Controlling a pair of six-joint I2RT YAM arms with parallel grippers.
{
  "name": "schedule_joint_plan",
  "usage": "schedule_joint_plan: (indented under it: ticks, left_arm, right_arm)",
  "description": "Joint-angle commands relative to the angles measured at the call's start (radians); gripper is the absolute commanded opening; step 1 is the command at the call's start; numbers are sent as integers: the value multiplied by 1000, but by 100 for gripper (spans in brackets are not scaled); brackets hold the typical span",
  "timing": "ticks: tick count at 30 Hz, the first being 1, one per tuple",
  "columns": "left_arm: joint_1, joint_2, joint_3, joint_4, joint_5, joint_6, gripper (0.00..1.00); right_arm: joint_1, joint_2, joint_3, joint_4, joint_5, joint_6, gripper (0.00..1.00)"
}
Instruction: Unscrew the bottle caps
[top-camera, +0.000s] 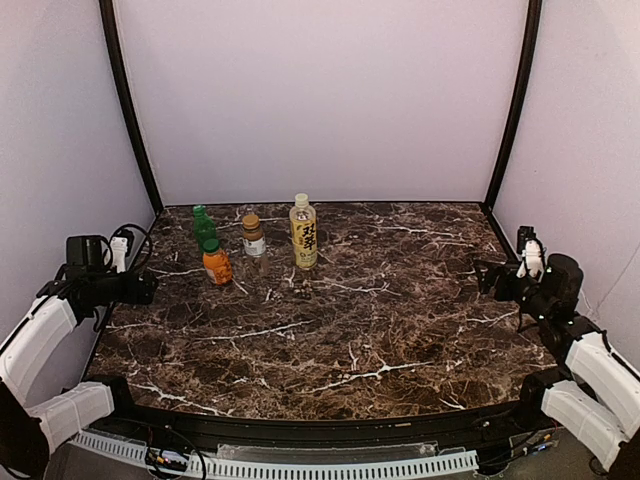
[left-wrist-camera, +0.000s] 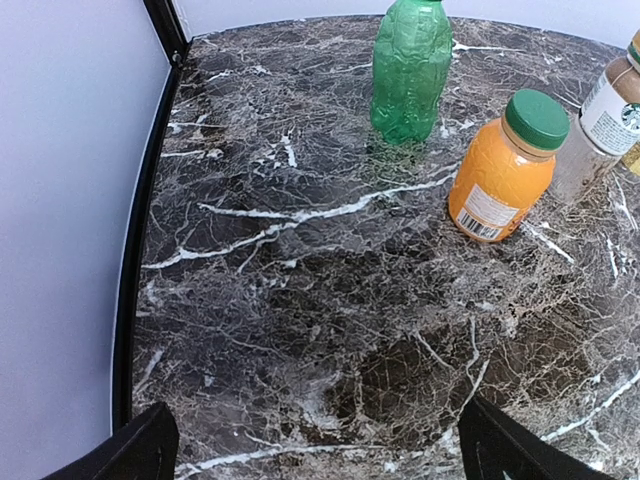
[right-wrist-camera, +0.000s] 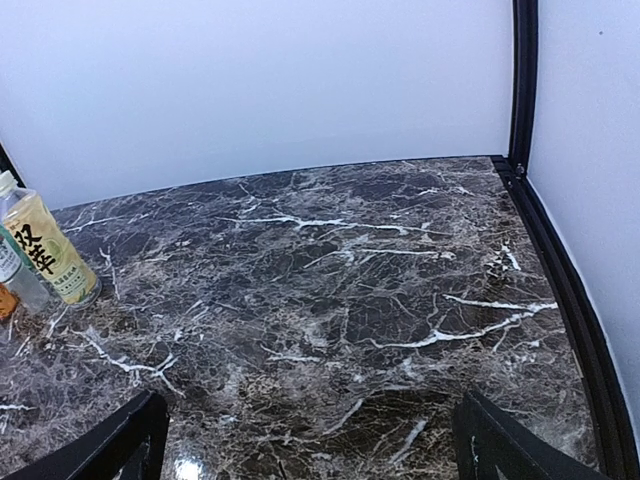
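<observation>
Four bottles (top-camera: 303, 235) capped, upright | left claw (top-camera: 148, 288) wide, empty | right claw (top-camera: 485, 277) wide, empty

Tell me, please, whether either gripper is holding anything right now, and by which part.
Nothing is held: the left gripper and the right gripper are both open and empty, well away from the bottles.

- We find, grouped in the upper left of the top view, a green bottle (top-camera: 203, 226), orange juice bottle (top-camera: 216, 264), brown bottle (top-camera: 253, 236) and yellow tea bottle (top-camera: 303, 234), with narrow gaps between them.
- The marble table (top-camera: 400, 320) gives us open passage across the centre, right and bottom.
- Walls (top-camera: 320, 100) and black posts (top-camera: 130, 110) close the left, back and right.
</observation>
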Motion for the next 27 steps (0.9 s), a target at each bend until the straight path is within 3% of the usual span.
schedule_joint_plan:
  ticks: [1,6,10,12,16,19,22,27]
  left_arm:
    - [6,21,43,-6,37,68,99]
    - [7,42,57,-31,91,347,99]
    - [7,96,179,-87,84,380,99]
    - [5,123,262,-118,96,348,99]
    - [4,188,434,-192,211,221,96]
    - [-7,232,525,-218,387,151,90]
    - [-60,274,553,-205,419,103,85]
    - [-158,347,609,-277,430,134,86]
  right_arm:
    - [-4,22,63,43,-108,36,99]
    - [-3,154,254,72,-266,230,98]
    - [9,368,509,43,-408,384,88]
    - [58,510,666,-36,-400,398,86]
    - [256,736,958,-147,-265,257,86]
    - [397,933,1186,-213,-167,127,86]
    - [481,1131,1410,-275,-116,41,85]
    - [602,1399,1708,-362,-35,-101,85]
